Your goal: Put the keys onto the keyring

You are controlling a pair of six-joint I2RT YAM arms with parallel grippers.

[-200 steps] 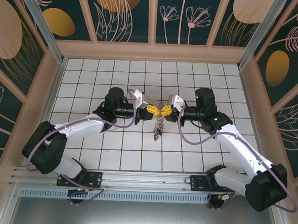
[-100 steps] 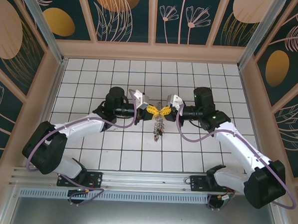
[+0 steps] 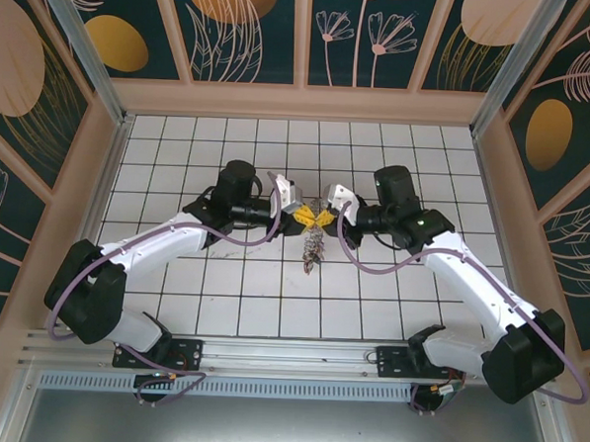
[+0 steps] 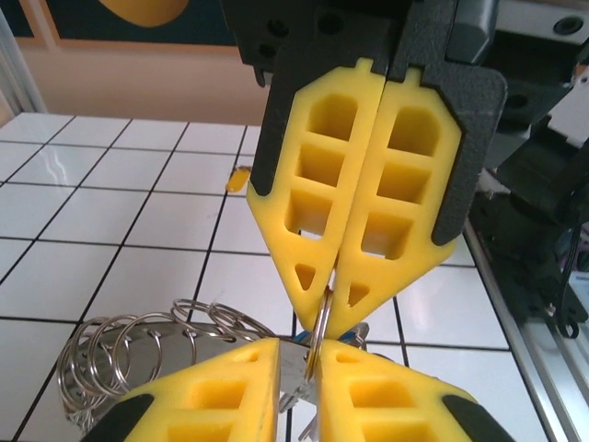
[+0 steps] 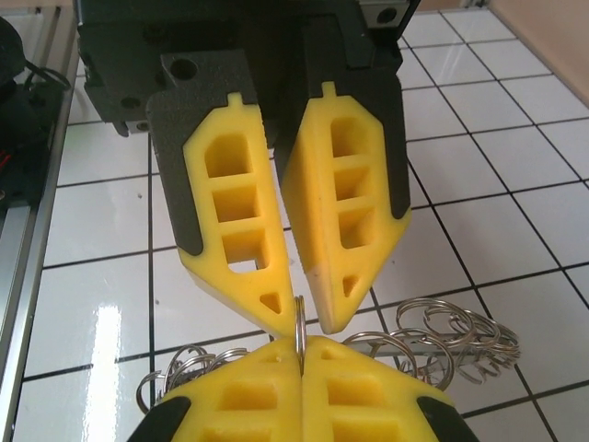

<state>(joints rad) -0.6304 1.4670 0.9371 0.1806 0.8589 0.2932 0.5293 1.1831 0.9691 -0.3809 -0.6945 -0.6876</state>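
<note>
The keyring (image 4: 321, 322), pinched tight in the right gripper (image 5: 299, 350) above the middle of the table (image 3: 181, 136), should be held steady while the left gripper (image 5: 302, 320), open just a crack around it, is moved slowly.

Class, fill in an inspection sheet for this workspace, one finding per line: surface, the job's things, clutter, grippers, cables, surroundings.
Surface: white tiles with dark grout lines.
Job's things: keyring held up, edge-on, between the two grippers; keys hang below it in a bunch; small rings fan out beside it.
Clutter: one yellow scrap lying on a tile.
Grippers: right gripper shut on the keyring; left gripper with jaws slightly apart around the keyring.
Cables: purple cable looped along each arm.
Surroundings: patterned walls on three sides; metal rail at the near edge.
</note>
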